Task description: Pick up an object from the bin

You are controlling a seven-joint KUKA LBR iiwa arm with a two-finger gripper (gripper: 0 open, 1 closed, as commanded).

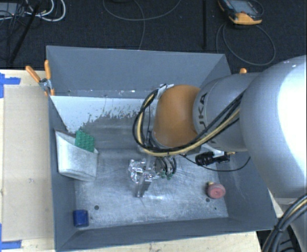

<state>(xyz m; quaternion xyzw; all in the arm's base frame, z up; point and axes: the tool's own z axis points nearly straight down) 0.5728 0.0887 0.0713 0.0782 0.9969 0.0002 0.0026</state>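
My gripper (141,181) hangs low over the bare floor in the middle of the bin, under the arm's orange cover. It touches no loose thing that I can see. A pink round piece with a small stub (215,191) lies to its right, near the bin's right wall. At the left, a green studded block (84,140) rests on the upper edge of a pale grey flat pad (75,159). A small blue cube (80,218) sits in the front left corner.
The arm and its looped cables cover the back right part of the bin and hide the floor beneath them. Open floor lies between the gripper and the things at the left and front.
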